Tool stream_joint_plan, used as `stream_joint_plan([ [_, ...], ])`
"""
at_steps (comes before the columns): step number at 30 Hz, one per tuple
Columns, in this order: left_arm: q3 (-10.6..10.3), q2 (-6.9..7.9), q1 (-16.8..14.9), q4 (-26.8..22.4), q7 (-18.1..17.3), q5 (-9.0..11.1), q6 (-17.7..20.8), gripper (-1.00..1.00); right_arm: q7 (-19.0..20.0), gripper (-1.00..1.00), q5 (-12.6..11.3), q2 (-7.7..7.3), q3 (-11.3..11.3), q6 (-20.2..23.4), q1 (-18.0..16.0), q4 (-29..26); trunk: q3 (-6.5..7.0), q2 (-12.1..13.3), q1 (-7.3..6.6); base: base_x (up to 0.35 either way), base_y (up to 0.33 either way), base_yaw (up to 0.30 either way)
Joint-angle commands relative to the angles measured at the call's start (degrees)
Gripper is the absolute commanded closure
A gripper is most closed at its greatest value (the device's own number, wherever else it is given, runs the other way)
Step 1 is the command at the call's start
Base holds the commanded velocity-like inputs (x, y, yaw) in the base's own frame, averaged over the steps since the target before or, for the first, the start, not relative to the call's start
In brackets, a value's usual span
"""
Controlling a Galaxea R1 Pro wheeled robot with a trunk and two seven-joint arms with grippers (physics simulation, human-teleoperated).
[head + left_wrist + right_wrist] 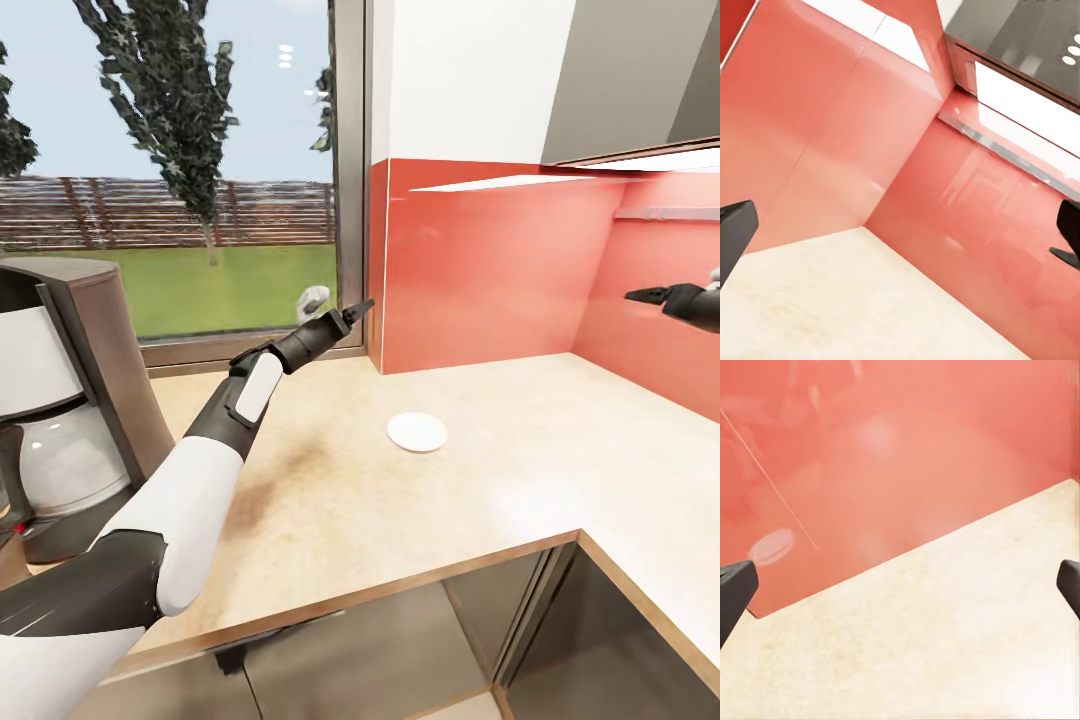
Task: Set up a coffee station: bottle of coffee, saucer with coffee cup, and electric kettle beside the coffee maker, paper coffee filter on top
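Note:
The coffee maker [60, 400], black with a white panel and a pale carafe, stands on the light wood countertop [500, 480] at the far left. A small white saucer [417, 432] lies flat on the worktop near the middle, with nothing on it. My left gripper [355, 312] hangs open above the counter by the window corner, up and left of the saucer. Its fingers [735, 236] stand wide apart, facing the red wall. My right gripper [645, 295] is open too, in the air at the right, with nothing between its fingertips [735, 592].
A red backsplash [480, 270] lines the corner, with a thin grey shelf [665, 212] on the right wall under dark upper cabinets [620, 80]. A window [200, 180] runs behind the counter at the left. A small whitish rounded thing [313, 298] sits behind my left wrist; I cannot tell what it is.

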Motion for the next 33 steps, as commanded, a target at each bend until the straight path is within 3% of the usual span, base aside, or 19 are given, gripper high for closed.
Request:
stream_joint_plan([
  [1, 0.03, -0.01, -0.33, -0.02, 0.04, 0.55, 0.57, -1.0, 0.24, -1.0, 0.54, 0.02, -0.05, 0.56, 0.02, 0.33, -0.06, -0.03, 0.0, 0.0, 0.0, 0.0],
  [9, 2.62, -0.01, -0.95, 2.58, 0.53, 0.8, 3.12, -1.0, -2.33, -1.0, 0.29, 0.17, 2.53, 2.58, 1.05, -1.63, -0.06, -0.03, 0.0, 0.0, 0.0, 0.0],
  [10, 6.91, -0.01, -0.92, 3.73, 0.5, 0.8, 14.47, -1.0, -14.41, -1.0, 0.28, 0.15, 5.03, 2.58, 1.07, -1.6, -0.06, -0.03, 0.0, 0.037, -0.025, 0.0],
  [33, 7.18, -0.01, -0.88, 4.06, 0.37, 0.82, 15.1, -1.0, -13.84, -1.0, 0.41, 0.08, 5.27, 2.59, 1.21, 0.67, -0.06, -0.03, 0.0, 0.055, -0.042, 0.045],
])
